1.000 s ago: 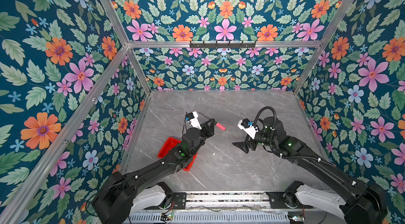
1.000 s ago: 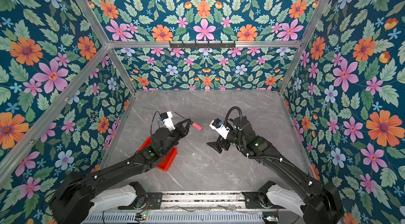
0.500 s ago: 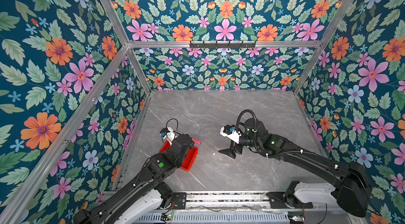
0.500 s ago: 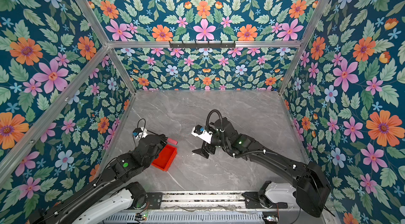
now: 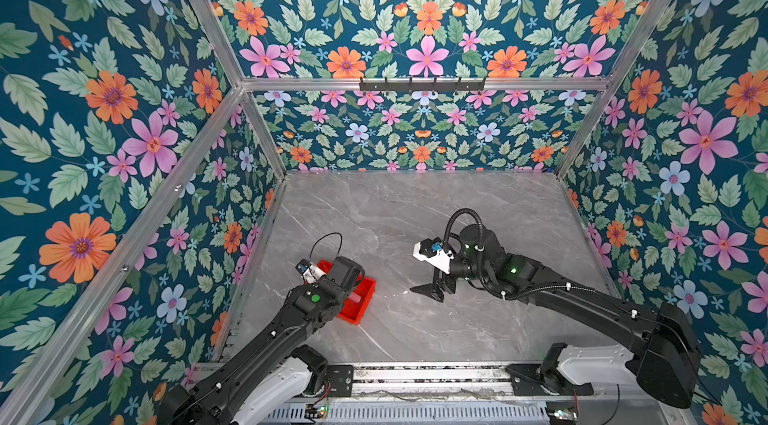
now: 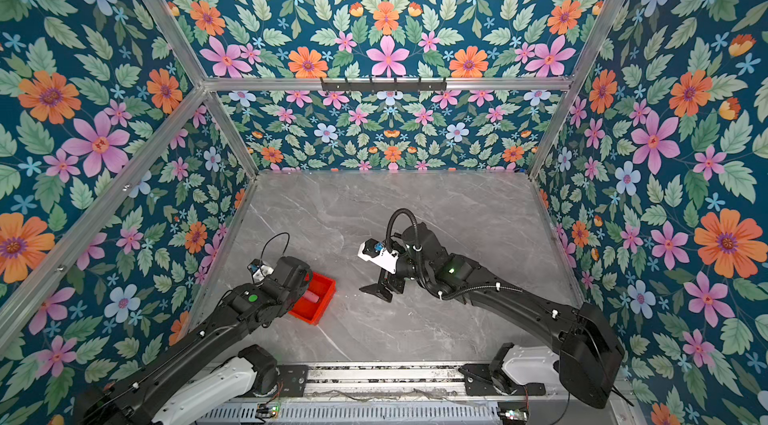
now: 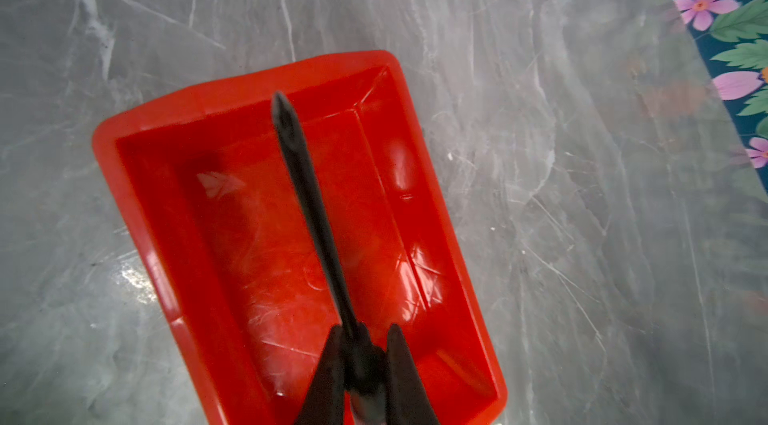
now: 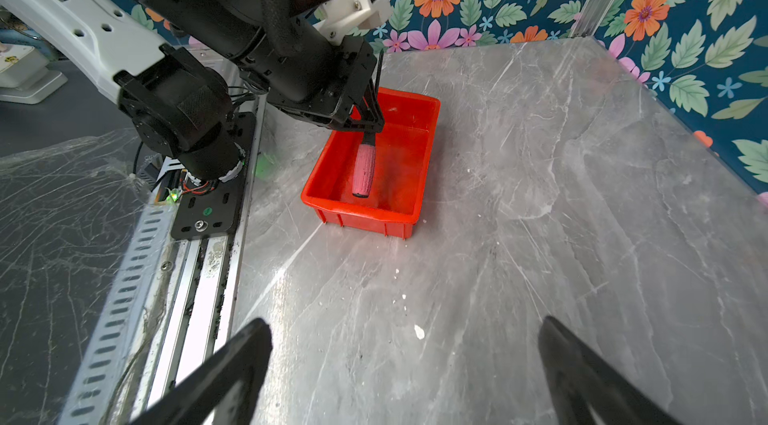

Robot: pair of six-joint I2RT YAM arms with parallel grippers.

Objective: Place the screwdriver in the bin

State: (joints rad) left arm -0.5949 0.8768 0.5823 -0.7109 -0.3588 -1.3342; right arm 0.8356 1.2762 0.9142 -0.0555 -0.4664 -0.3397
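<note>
Screwdriver (image 8: 365,169) hung inside the bin (image 8: 428,140), pink handle below the left gripper (image 8: 371,127) fingers clamped on its shaft, while the right gripper (image 8: 405,364) stood well apart over bare table (image 8: 540,194), fingers spread wide, holding nothing.

Grey marble-look tabletop (image 5: 415,211), pale veins, glossy sheen near front. Floral wallpaper walls (image 5: 415,28) on left, far, right: dark teal ground, orange, pink, pale-blue flowers, green leaves. Aluminium frame bars (image 5: 540,83) at corners. Black hook rail (image 5: 422,84) on far bar.
</note>
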